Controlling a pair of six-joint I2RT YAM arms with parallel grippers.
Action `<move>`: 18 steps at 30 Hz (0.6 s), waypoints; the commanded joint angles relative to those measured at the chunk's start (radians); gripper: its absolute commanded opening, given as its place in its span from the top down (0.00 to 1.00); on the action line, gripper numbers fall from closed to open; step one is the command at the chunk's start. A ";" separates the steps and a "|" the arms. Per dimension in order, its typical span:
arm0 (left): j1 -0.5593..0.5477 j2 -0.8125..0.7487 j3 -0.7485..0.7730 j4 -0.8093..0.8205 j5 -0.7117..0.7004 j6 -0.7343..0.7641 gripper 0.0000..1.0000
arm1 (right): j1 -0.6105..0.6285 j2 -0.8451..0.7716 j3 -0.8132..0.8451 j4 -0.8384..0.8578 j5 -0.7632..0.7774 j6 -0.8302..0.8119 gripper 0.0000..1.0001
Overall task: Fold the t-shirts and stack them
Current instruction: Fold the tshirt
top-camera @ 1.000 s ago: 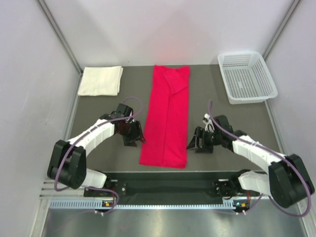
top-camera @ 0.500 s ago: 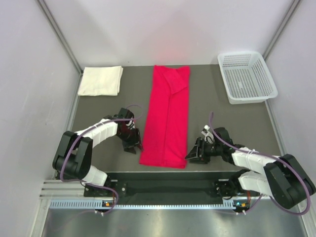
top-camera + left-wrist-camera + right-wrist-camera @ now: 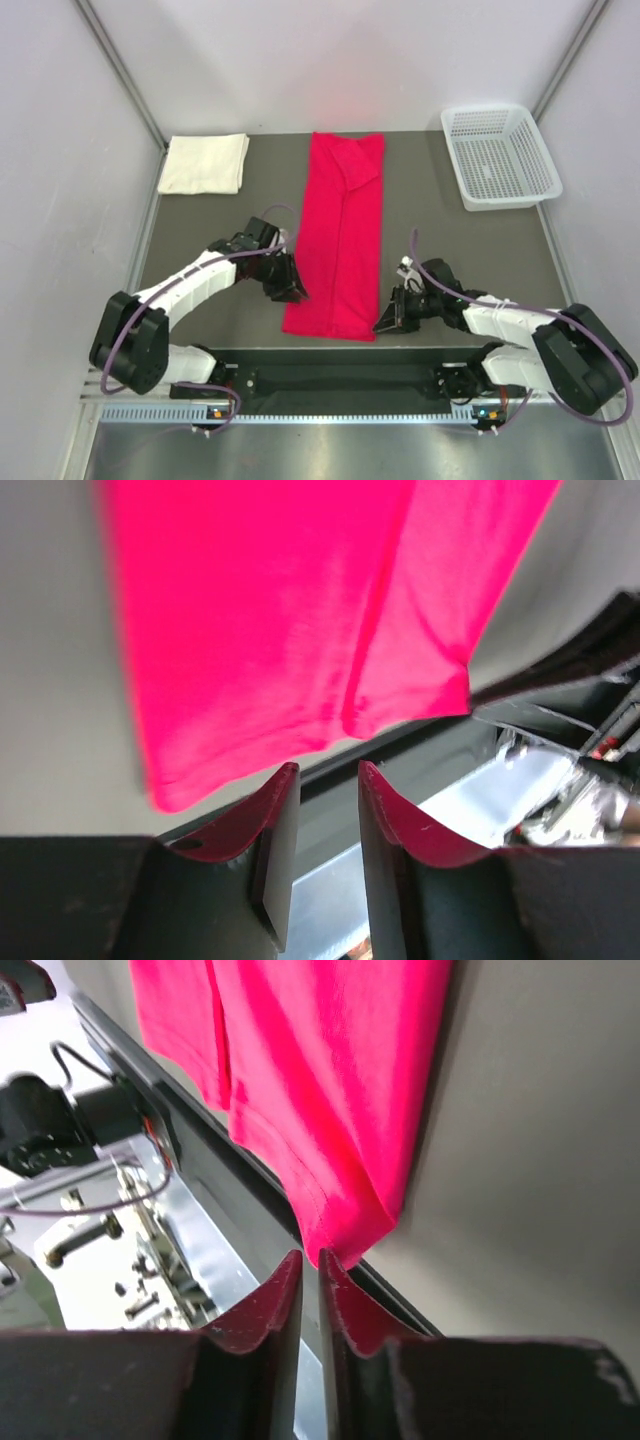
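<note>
The red t-shirt lies flat on the dark table, folded into a long strip running away from me. The cream-white t-shirt lies folded at the far left. My left gripper is low at the strip's near left corner. In the left wrist view the left gripper is open with a narrow empty gap, and the red t-shirt ends just beyond its tips. My right gripper is at the near right corner. In the right wrist view the right gripper is nearly closed, pinching the corner hem of the red t-shirt.
A white mesh basket stands at the far right of the table. The table's near edge and a metal rail run just behind both grippers. Grey walls close in the left, right and back.
Both grippers have moved inward to the red shirt's near corners. The left jaws have narrowed, and the right jaws have closed from wide open onto the corner.
</note>
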 commanded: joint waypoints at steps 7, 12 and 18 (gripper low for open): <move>-0.216 0.178 0.104 0.151 0.099 -0.051 0.66 | 0.132 0.180 0.019 0.251 0.010 0.056 0.91; -0.261 0.264 0.147 0.142 0.099 -0.033 0.67 | 0.143 0.245 0.015 0.291 0.020 0.075 0.92; -0.282 0.331 0.162 0.176 0.149 -0.019 0.67 | 0.145 0.153 0.030 0.146 0.070 0.030 0.89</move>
